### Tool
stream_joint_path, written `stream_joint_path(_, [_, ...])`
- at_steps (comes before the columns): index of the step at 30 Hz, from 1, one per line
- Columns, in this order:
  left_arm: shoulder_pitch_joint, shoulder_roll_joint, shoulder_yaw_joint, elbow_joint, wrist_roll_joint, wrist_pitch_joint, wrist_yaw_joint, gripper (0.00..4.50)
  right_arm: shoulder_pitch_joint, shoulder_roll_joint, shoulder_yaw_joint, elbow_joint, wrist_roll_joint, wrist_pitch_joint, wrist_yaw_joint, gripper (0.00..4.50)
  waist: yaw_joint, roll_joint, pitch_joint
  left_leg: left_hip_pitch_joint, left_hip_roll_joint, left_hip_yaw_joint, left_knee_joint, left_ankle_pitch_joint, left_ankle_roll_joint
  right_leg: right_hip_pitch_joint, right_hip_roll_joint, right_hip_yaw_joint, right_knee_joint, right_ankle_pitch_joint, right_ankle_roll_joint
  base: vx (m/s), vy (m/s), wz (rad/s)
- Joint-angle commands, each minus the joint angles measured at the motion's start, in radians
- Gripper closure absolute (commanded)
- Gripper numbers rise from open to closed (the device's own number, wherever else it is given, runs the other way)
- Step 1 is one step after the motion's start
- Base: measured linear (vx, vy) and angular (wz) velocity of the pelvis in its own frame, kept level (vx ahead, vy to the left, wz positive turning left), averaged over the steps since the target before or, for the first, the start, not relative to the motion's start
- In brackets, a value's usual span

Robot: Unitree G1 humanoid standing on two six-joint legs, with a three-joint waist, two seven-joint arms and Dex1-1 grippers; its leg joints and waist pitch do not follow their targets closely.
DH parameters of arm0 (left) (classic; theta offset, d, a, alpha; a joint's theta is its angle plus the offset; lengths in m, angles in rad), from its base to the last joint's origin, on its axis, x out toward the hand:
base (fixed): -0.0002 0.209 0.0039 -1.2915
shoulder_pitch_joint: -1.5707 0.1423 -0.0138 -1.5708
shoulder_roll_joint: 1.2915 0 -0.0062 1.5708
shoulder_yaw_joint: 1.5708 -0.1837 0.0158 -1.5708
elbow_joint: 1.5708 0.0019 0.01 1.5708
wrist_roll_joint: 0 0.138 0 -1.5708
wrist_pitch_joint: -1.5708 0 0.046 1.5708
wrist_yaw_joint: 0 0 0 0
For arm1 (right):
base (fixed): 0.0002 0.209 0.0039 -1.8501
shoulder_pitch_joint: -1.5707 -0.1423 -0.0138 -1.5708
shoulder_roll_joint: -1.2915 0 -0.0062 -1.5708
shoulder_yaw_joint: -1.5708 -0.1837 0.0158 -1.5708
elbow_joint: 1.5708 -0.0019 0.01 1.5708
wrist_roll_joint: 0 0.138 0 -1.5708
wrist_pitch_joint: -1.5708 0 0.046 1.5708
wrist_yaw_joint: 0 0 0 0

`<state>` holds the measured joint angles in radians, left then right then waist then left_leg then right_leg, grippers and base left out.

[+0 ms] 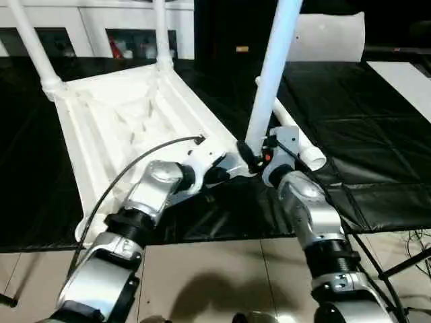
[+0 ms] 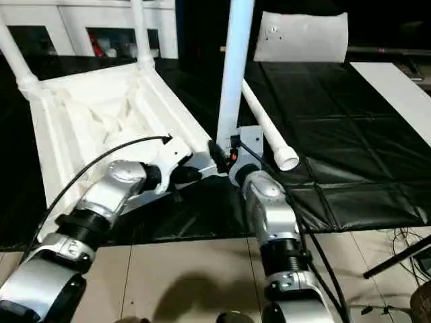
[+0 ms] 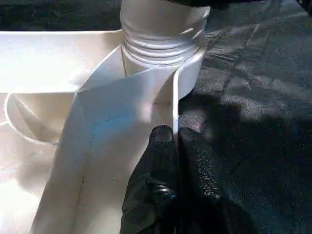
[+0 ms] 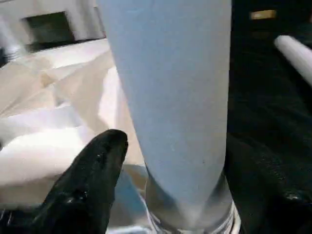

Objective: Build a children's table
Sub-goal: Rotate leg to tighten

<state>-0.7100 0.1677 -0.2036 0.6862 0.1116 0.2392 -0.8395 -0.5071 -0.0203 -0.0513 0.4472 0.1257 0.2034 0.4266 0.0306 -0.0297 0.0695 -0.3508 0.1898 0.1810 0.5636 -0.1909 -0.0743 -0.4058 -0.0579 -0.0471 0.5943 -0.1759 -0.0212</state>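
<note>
The upturned tabletop point(image 1: 121, 114) lies on the black surface point(image 1: 350, 134), the left gripper point(image 3: 173, 146) pinching its rim, while the right gripper point(image 4: 170, 161) stands open around an upright leg point(image 1: 273, 74) in the near corner socket.

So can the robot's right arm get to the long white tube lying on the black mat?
Probably yes. The loose white tube leg lies just beyond the right gripper, nothing between them, though its jaws now flank the upright leg.
</note>
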Motion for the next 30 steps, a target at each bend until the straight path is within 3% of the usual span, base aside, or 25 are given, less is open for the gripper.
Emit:
stream_joint_path(1, [0.020, 0.007, -0.012, -0.008, -0.036, -0.043, -0.059, 4.50, 0.012, -0.016, 0.060, -0.009, 0.009, 0.004, 0.095, 0.84, 0.005, -0.007, -0.054, -0.005, 0.034, -0.009, -0.057, -0.149, 0.071, 0.050, -0.080, 0.049, -0.079, -0.256, -0.181, 0.000, 0.000, 0.00])
stream_joint_path(7, [0.032, 0.099, -0.011, -0.003, -0.056, -0.124, -0.219, 4.50, 0.032, -0.180, 0.084, -0.037, 0.017, -0.025, 0.338, 0.39, 0.008, -0.014, -0.059, -0.007, 0.038, -0.009, -0.053, -0.102, 0.097, 0.055, -0.081, 0.047, -0.067, -0.180, -0.207, 0.000, 0.000, 0.00])
stream_joint_path(8, [0.034, 0.108, -0.014, -0.005, -0.060, -0.136, -0.244, 4.50, 0.032, -0.196, 0.085, -0.035, 0.020, -0.029, 0.364, 0.29, 0.009, -0.010, -0.064, -0.006, 0.039, -0.008, -0.050, -0.073, 0.105, 0.057, -0.080, 0.048, -0.057, -0.107, -0.234, 0.000, 0.000, 0.00])
stream_joint_path(10, [0.038, 0.136, -0.028, -0.010, -0.072, -0.160, -0.321, 4.50, 0.028, -0.241, 0.094, -0.030, 0.031, -0.042, 0.440, 0.03, 0.009, -0.013, -0.066, -0.005, 0.038, -0.006, -0.045, -0.056, 0.127, 0.057, -0.078, 0.047, -0.047, -0.034, -0.259, 0.000, 0.000, 0.00])
stream_joint_path(14, [0.040, 0.187, -0.066, -0.005, -0.071, -0.211, -0.449, 4.50, 0.014, -0.296, 0.117, -0.021, 0.040, -0.060, 0.541, 0.01, 0.015, -0.013, -0.067, -0.004, 0.039, -0.004, -0.042, -0.052, 0.148, 0.056, -0.080, 0.047, -0.045, -0.014, -0.278, 0.000, 0.000, 0.00])
stream_joint_path(21, [0.014, 0.232, -0.096, 0.047, -0.060, -0.271, -0.574, 4.50, -0.018, -0.336, 0.140, 0.011, 0.067, -0.066, 0.697, 0.01, 0.038, -0.011, -0.069, 0.000, 0.045, 0.000, -0.039, -0.067, 0.121, 0.056, -0.078, 0.044, -0.037, -0.036, -0.284, 0.000, 0.000, 0.00])
stream_joint_path(22, [0.010, 0.239, -0.104, 0.051, -0.065, -0.283, -0.613, 4.50, -0.026, -0.338, 0.147, 0.019, 0.078, -0.069, 0.739, 0.28, 0.041, -0.011, -0.068, -0.001, 0.047, 0.000, -0.039, -0.074, 0.118, 0.055, -0.081, 0.044, -0.037, -0.041, -0.282, 0.000, 0.000, 0.00])
stream_joint_path(30, [-0.003, 0.245, -0.133, 0.073, -0.059, -0.327, -0.675, 4.50, -0.052, -0.342, 0.182, 0.067, 0.083, -0.078, 0.829, 0.74, 0.061, -0.010, -0.067, 0.002, 0.048, 0.000, -0.038, -0.119, 0.077, 0.049, -0.083, 0.045, -0.041, -0.119, -0.266, 0.000, 0.000, 0.00])
